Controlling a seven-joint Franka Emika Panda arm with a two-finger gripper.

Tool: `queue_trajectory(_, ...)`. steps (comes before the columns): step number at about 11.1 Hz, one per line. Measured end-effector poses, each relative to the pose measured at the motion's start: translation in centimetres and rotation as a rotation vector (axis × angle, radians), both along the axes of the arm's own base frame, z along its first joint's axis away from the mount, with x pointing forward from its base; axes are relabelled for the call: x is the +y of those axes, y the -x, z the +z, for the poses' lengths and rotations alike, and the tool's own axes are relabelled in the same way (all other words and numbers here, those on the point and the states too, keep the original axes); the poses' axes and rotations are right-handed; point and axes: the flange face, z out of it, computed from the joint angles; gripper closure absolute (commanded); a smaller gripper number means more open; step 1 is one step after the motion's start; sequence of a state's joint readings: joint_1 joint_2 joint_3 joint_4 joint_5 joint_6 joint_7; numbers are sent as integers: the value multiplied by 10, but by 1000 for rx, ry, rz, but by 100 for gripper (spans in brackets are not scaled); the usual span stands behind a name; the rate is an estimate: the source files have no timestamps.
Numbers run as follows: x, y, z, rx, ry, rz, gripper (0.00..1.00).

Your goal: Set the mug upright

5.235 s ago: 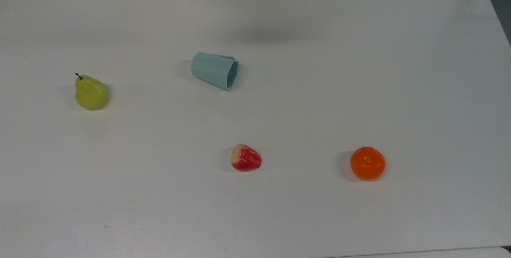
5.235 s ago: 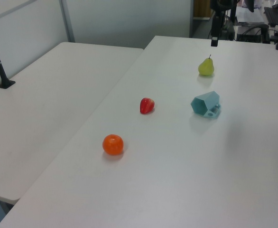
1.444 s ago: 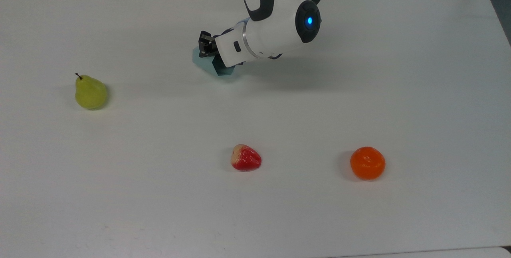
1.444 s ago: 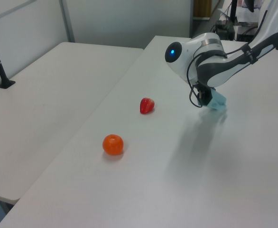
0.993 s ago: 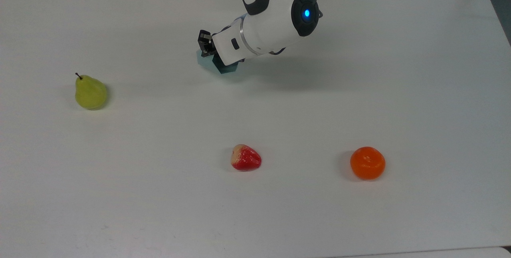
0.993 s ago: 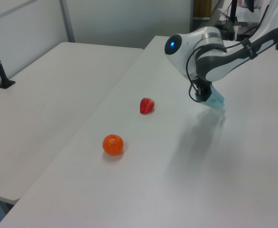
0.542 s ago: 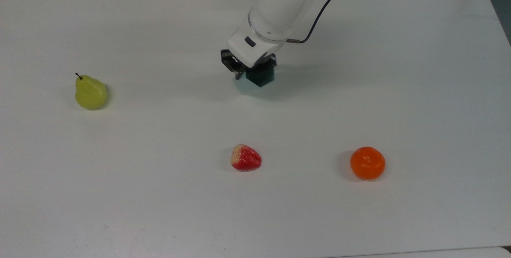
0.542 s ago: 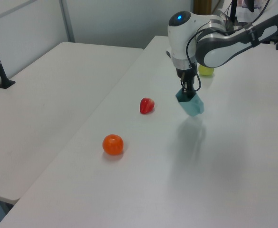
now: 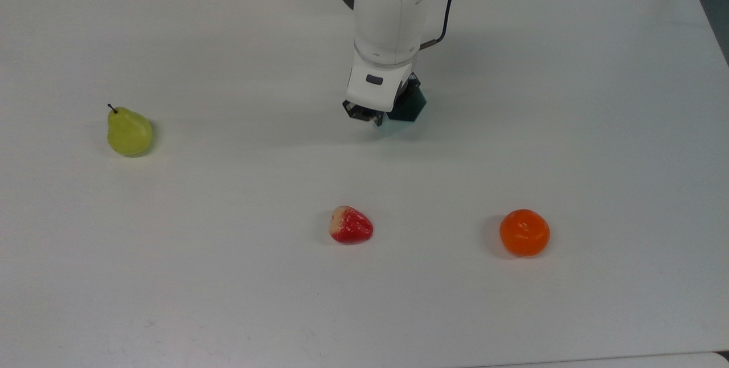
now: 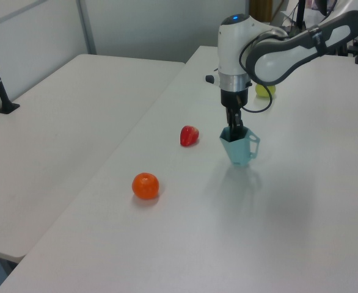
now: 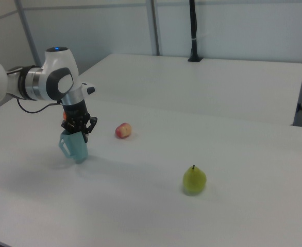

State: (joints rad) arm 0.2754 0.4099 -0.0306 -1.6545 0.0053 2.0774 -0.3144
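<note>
While pointing straight down from the white arm [image 10: 277, 52], the gripper [image 10: 234, 125] is clamped on the rim of the mug [image 10: 239, 148], one finger reaching inside. Mug observed mouth-up, roughly vertical, at or just above the table [image 10: 185, 244]; contact cannot be confirmed. A handle shows on the left view's right side. Strawberry [image 10: 189, 135] lies near it, orange [image 10: 145, 185] farther off, pear [image 11: 194, 180] well apart.
</note>
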Motion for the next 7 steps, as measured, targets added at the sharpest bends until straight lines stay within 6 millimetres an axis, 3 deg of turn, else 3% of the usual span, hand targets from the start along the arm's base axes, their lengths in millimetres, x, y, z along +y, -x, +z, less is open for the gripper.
queue_trajectory(2,-8,-9,-12,-57,-22,-8,89)
queue_trajectory(3,-12,-11,-13,-63,-31,-16,70)
queue_trajectory(4,-14,-12,-13,-63,-33,-21,32)
queue_trajectory(5,-15,-12,-13,-64,-34,-22,13)
queue_trajectory(6,-15,-12,-12,-65,-34,-23,0)
queue_trajectory(7,-18,-12,-10,-63,-34,-30,0)
